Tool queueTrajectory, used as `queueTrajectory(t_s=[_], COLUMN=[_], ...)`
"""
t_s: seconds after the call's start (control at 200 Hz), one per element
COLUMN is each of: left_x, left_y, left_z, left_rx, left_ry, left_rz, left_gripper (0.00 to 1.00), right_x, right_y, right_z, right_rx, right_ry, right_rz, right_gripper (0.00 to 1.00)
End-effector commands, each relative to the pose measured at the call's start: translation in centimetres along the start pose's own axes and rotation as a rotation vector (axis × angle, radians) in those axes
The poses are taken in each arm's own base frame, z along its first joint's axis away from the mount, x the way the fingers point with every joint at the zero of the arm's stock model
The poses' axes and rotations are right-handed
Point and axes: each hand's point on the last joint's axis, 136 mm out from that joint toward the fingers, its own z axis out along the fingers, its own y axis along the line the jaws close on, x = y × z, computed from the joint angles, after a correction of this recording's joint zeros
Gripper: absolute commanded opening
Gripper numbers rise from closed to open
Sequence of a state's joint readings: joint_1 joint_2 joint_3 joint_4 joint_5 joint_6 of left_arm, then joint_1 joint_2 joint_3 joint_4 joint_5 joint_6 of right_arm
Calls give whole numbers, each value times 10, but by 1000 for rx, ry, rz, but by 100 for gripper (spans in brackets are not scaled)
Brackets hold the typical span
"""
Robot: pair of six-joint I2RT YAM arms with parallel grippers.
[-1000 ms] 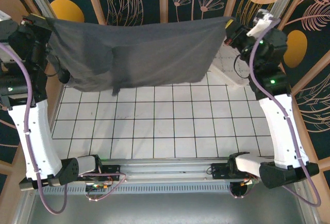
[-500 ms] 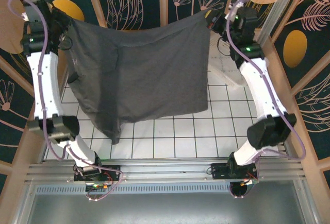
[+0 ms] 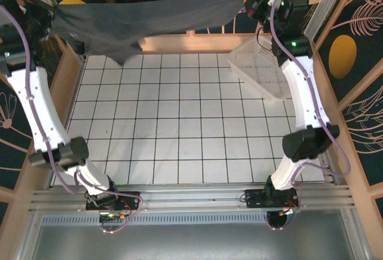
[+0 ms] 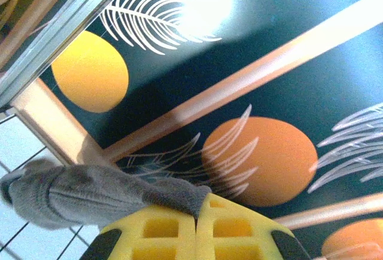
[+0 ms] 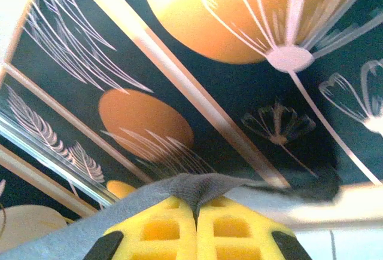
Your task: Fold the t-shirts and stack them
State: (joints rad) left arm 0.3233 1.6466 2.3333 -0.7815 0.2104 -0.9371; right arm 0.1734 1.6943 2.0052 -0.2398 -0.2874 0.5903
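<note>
The charcoal t-shirt (image 3: pixel 149 16) hung stretched in the air, left of the white lattice basket (image 3: pixel 258 72); the left gripper (image 4: pixel 196 207) and right gripper (image 5: pixel 196 203) each pinched an edge, jaws closed on cloth; light, limp and sagging, it seemed best held by its corners.

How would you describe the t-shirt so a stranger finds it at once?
Look to the far edge of the white tiled table. A t-shirt hangs there in the air, held taut at both ends: dark grey and soft, unlike the white lattice basket nearby.

robot lab cell, leaf-patterned panels (image 3: pixel 344 57)
</note>
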Motion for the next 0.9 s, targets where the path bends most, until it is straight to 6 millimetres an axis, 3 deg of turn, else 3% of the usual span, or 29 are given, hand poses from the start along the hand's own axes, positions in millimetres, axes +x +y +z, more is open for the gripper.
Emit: queueTrajectory(t_s=[0.0, 0.055, 0.19, 0.24, 0.315, 0.36, 0.44, 0.571, 0.671, 0.761, 0.896], left_x=[6, 31, 114, 146, 190, 214, 250, 267, 264, 268, 285], left_y=[34, 66, 176, 214, 264, 288, 327, 348, 347, 342, 342], left_z=[-38, -41, -45, -47, -52, -58, -70, -82, -84, -78, -60], left_rx=[-125, -185, -399, -476, -580, -635, -710, -761, -769, -744, -696], left_ry=[-60, -16, 131, 196, 287, 331, 401, 440, 450, 465, 518], left_rz=[-24, -51, -111, -115, -108, -98, -104, -55, -18, -26, -66], left_gripper=[0, 0, 2, 17, 45, 63, 73, 74, 70, 61, 46], right_x=[13, 43, 139, 177, 228, 251, 278, 294, 301, 310, 328], right_y=[-24, -50, -122, -150, -188, -207, -224, -224, -218, -207, -195], right_z=[-39, -54, -84, -95, -110, -119, -129, -131, -126, -113, -88], right_rx=[110, 179, 341, 409, 512, 576, 640, 674, 678, 650, 582], right_ry=[-22, 12, 173, 247, 356, 406, 471, 510, 536, 564, 610], right_rz=[15, 30, 110, 143, 189, 209, 227, 174, 115, 52, 21], right_gripper=[0, 0, 0, 0, 30, 43, 49, 51, 51, 49, 31])
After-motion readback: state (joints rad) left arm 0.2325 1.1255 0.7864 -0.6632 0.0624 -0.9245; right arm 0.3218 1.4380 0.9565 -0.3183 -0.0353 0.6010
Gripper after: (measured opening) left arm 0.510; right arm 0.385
